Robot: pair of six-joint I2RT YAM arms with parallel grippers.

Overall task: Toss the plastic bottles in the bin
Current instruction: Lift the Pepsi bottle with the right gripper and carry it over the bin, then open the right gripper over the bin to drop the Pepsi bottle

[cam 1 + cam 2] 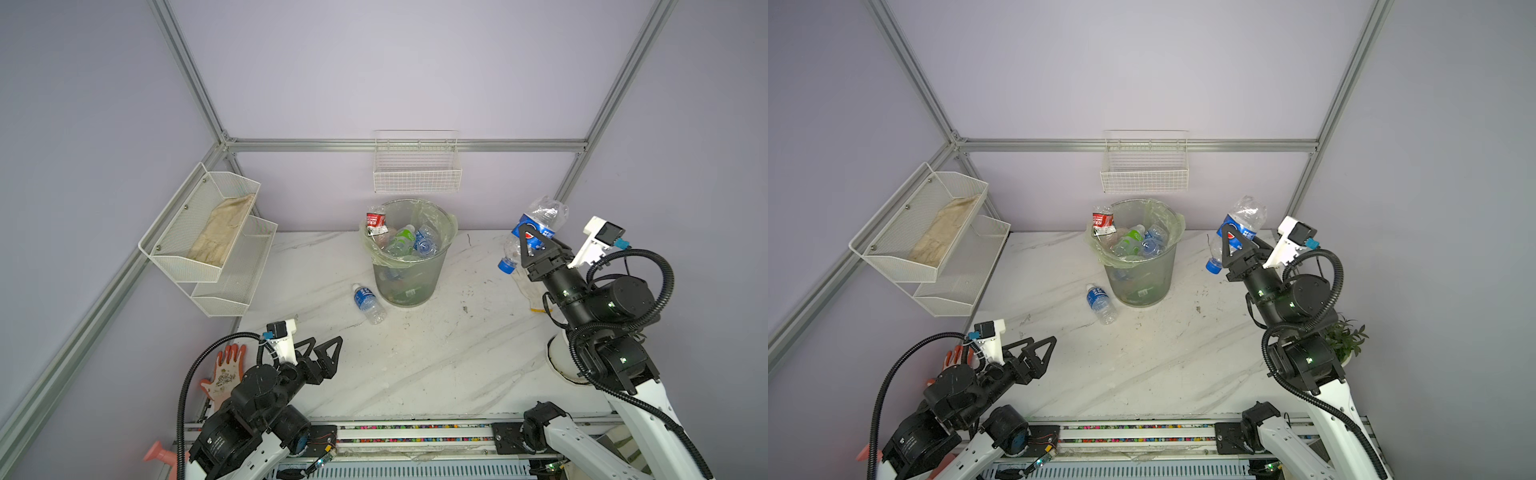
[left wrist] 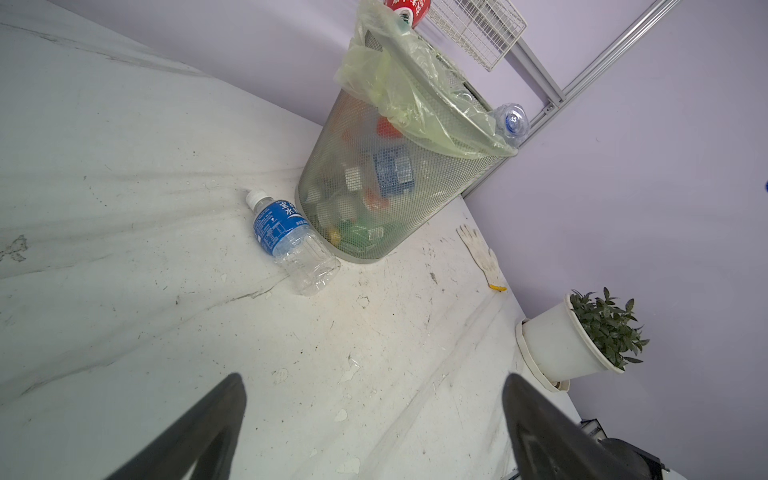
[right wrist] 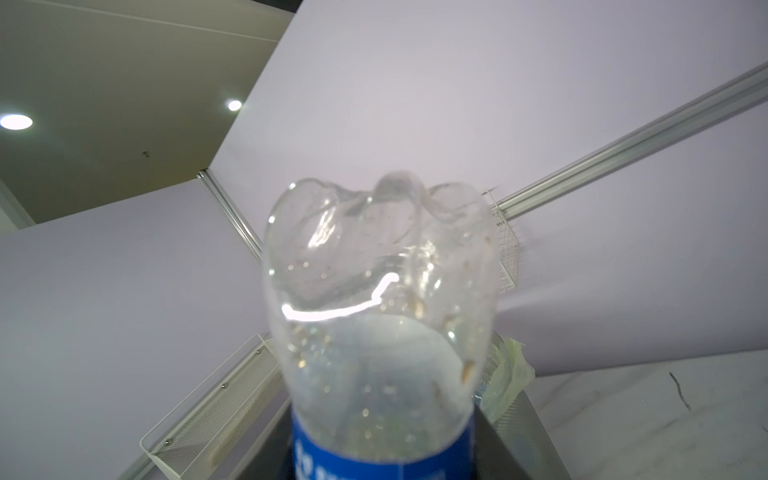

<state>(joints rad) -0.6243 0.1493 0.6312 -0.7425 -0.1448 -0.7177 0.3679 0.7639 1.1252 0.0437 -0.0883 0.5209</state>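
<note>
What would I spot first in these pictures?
Probably the Pepsi bottle held up in the air by the right end effector, to the right of the bin. Next, the bin itself, at the back of the table, heaped with bottles, with one more bottle lying on the table beside it.

Indistinct bottles (image 2: 392, 172) behind bin (image 2: 451, 183) mesh

Grey mesh bin (image 1: 411, 282) (pale green liner (image 1: 450, 229)), blue-labelled clear bottle (image 1: 545, 215), white marbled table (image 1: 436, 365).
</note>
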